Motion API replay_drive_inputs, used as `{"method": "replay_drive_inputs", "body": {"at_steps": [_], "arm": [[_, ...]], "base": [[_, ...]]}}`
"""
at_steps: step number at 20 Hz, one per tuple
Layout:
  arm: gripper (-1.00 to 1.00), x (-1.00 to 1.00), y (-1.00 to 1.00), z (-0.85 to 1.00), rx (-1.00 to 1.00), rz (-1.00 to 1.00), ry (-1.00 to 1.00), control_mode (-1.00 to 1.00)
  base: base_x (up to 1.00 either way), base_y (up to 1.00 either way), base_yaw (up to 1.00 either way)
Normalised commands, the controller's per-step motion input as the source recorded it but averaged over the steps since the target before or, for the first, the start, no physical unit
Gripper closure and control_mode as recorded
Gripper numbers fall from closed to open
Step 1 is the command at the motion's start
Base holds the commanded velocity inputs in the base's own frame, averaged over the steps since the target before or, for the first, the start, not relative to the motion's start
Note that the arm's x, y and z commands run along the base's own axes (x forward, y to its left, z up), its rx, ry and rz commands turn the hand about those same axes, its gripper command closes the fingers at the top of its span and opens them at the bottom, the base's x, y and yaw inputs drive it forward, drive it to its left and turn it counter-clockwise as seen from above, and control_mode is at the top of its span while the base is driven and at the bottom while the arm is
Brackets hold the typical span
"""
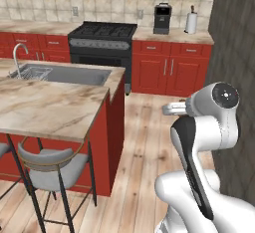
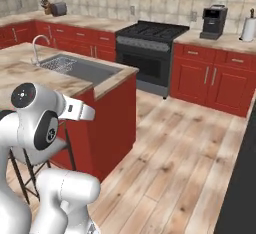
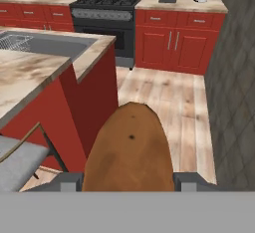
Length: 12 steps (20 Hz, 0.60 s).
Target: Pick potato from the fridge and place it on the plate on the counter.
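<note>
My claw (image 3: 127, 181) is clamped on the potato (image 3: 128, 150), which sits low at centre of the hand view, brown skin bulging up between the grey fingers (image 3: 191, 181). Island (image 3: 35, 72) with sink (image 3: 20, 43) at left. Counter (image 3: 182, 4) across the upper frame over red doors, beside the black stove (image 3: 102, 13). Wood floor (image 3: 164, 97) below.
</note>
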Motion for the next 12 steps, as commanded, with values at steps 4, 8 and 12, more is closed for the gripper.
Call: {"method": "replay_drive_inputs", "body": {"at_steps": [4, 8, 12], "arm": [[1.00, 0.00, 0.00, 0.00, 0.00, 0.00, 0.00, 1.00], [1.00, 0.00, 0.00, 0.00, 0.00, 0.00, 0.00, 1.00], [1.00, 0.00, 0.00, 0.00, 0.00, 0.00, 0.00, 1.00]], "base": [[0.46, -0.58, 0.25], [0.42, -0.58, 0.22], [0.30, -0.66, 0.20]]}}
